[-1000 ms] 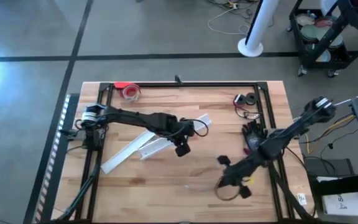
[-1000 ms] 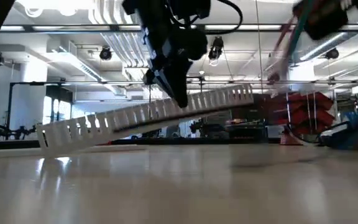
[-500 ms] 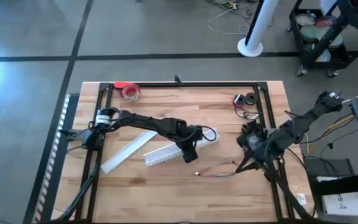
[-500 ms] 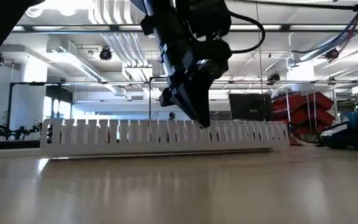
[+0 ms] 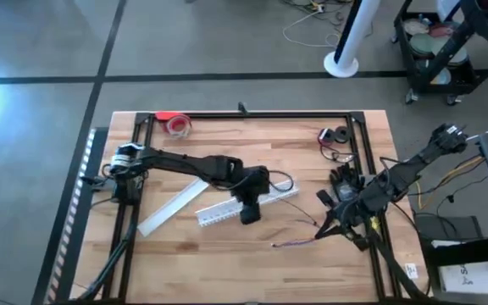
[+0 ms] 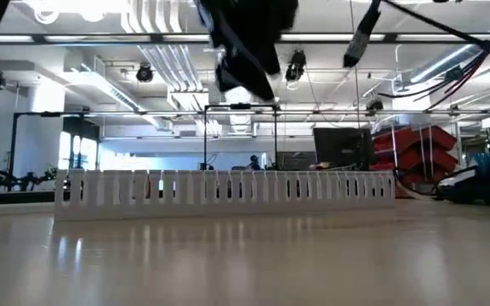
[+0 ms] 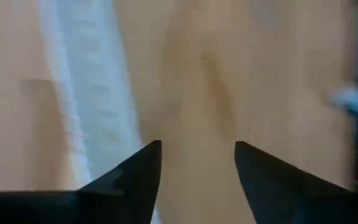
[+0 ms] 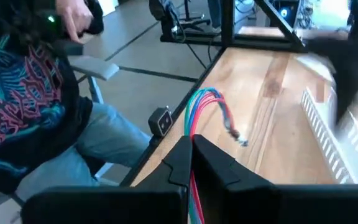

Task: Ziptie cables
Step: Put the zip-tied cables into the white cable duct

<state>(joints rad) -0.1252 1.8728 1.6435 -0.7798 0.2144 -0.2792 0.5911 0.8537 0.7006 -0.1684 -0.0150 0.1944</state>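
The left arm reaches from the left edge of the worktop (image 5: pixel 227 254) toward its centre. The left gripper (image 5: pixel 250 212) points downward, jaws parted. The right arm extends in from the worktop's right edge. The right gripper (image 5: pixel 333 224) has jaws closed on the cables (image 8: pixel 211 106).

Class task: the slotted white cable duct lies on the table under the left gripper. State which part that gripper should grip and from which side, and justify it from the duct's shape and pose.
Probably the upper edge of one long side wall, from straight above. The slotted white cable duct lies flat on the table, its toothed walls standing upright, thin enough to pinch. The left gripper, open, hangs above its middle; the right gripper is shut on the cables.
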